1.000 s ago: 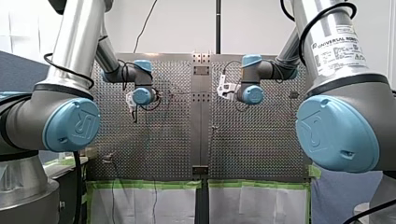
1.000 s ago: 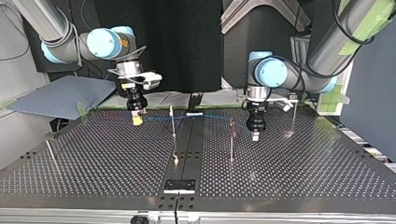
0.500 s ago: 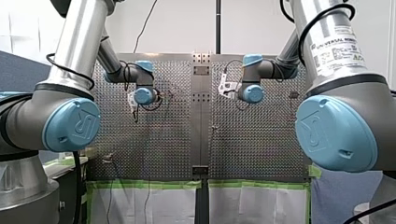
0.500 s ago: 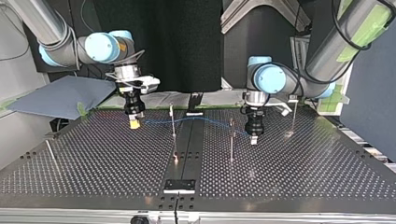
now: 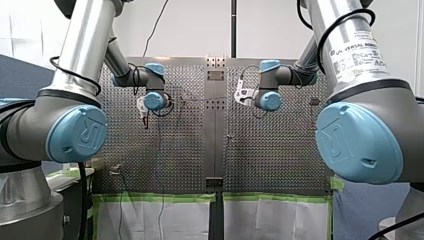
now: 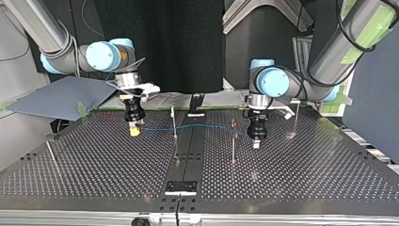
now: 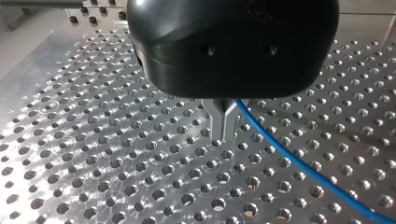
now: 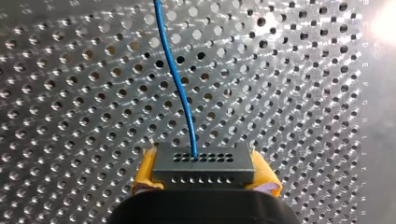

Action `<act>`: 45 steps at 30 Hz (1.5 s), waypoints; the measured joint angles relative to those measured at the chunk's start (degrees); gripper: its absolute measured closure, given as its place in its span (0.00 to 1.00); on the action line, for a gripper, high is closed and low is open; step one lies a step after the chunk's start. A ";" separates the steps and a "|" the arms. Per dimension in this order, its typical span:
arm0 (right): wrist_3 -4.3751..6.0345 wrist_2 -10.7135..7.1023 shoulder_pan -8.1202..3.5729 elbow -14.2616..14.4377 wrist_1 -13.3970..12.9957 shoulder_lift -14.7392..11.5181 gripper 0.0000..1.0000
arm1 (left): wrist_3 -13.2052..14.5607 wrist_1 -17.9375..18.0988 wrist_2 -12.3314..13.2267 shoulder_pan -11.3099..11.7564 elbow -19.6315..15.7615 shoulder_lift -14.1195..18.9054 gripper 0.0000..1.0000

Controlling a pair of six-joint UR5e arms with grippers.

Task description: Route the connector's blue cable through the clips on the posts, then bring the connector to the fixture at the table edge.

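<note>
Elbows bent, both arms reach in over the table (image 6: 306, 179) with wrists vertical and grippers pointing straight down. In the top view my right gripper (image 6: 134, 131) hangs at the left, just above the table. Its yellow pads (image 8: 145, 171) are clamped on the grey connector (image 8: 203, 164). The cable (image 6: 207, 126) leaves the connector and crosses a post (image 6: 174, 120); whether it sits in a clip I cannot tell. It ends at my left gripper (image 6: 255, 142), low beside a second post (image 6: 233, 146). That gripper's metal fingers (image 7: 224, 123) are pinched together on the cable, tips near the table.
</note>
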 joint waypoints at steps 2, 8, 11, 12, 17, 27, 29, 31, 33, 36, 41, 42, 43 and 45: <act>0.05 0.00 -0.18 -0.29 -0.01 0.11 0.98 | -0.02 -0.01 0.01 0.03 0.01 -0.02 0.98; 0.34 0.00 -0.71 -0.53 -0.26 0.47 0.98 | -0.05 -0.08 -0.03 0.19 0.01 -0.01 0.98; 0.43 -0.14 -1.10 -0.80 -0.22 0.71 0.98 | -0.06 -0.10 -0.06 0.19 0.01 -0.01 0.98; 0.45 -0.27 -1.21 -0.95 -0.09 0.84 0.98 | -0.05 -0.14 -0.05 0.20 0.02 -0.01 0.98; 0.49 -0.80 -1.60 -1.82 0.53 1.47 0.98 | -0.06 -0.41 -0.02 0.21 0.02 0.00 0.98; 0.51 -1.66 -1.60 -2.53 1.83 1.75 0.98 | 0.81 -0.83 -0.51 0.07 -0.09 0.00 0.88; 0.50 -1.71 -1.52 -2.53 1.98 1.77 0.98 | 1.51 -1.07 -1.17 -0.05 -0.12 0.00 0.84; 0.47 -1.73 -1.47 -2.55 2.08 1.77 0.98 | 2.59 -1.47 -2.19 -0.22 -0.11 0.00 0.80; 0.44 -1.75 -1.42 -2.57 2.22 1.77 0.98 | 3.46 -1.77 -3.02 -0.34 -0.11 0.00 0.75; 0.41 -1.76 -1.37 -2.55 2.32 1.77 0.98 | 3.45 -2.01 -2.78 -0.21 -0.14 0.00 0.57; 0.40 -1.76 -1.32 -2.54 2.36 1.76 0.98 | 1.65 -1.97 -0.80 -0.02 -0.15 0.00 0.09; 0.40 -1.76 -1.31 -2.54 2.37 1.76 0.98 | 1.17 -1.97 -0.26 0.04 -0.15 0.00 0.00; 0.40 -1.76 -1.31 -2.54 2.39 1.76 0.98 | 0.85 -1.97 0.16 0.08 -0.15 0.00 0.00; 0.36 -1.76 -1.26 -2.54 2.53 1.76 0.98 | 0.31 -2.11 1.18 0.13 -0.15 0.00 0.00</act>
